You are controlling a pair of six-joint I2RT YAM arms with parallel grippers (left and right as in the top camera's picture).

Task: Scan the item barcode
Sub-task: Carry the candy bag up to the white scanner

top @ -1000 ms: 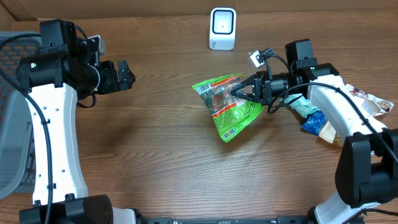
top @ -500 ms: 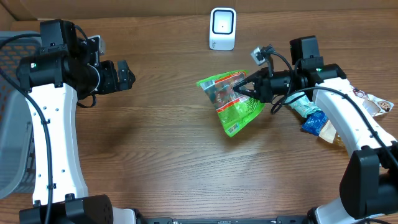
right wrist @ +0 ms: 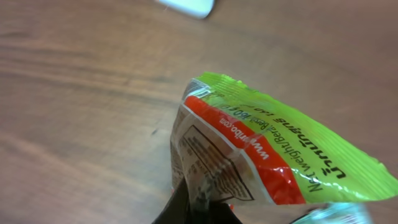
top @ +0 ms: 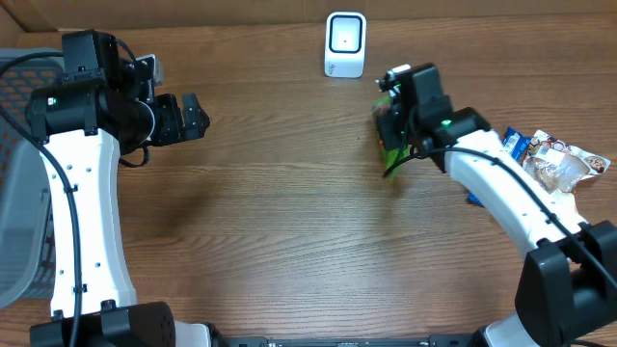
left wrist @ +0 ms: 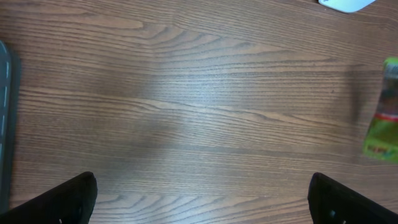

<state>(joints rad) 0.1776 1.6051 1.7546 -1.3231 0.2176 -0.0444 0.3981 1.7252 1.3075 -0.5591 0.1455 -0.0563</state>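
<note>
My right claw (right wrist: pixel 198 208) is clenched on one edge of the green snack packet (right wrist: pixel 273 155), both fingers pinching the crinkled film where the red band meets a white printed panel. The packet fans up and away from the fingertips, clear of the table (right wrist: pixel 74 124), with its lime border and a line of small print turned toward my wrist camera. I cannot find the barcode in any view.

From overhead the packet hangs almost edge-on under my wrist. It is near the white barcode scanner (top: pixel 345 43), on its right and a little toward me, but not in front of its dark window.

I judge the step in hand to be the presentation: the item is lifted and carried close, and the scan itself is not yet made. The next move calls for swinging the packet across before the scanner's window and rolling my wrist until the coded face looks at it, with the film held flat enough to read.

Further snack packets (top: pixel 554 164) lie at the table's right edge. Farthest off, my left claw (top: pixel 198 118) hangs spread wide and empty over bare wood.
</note>
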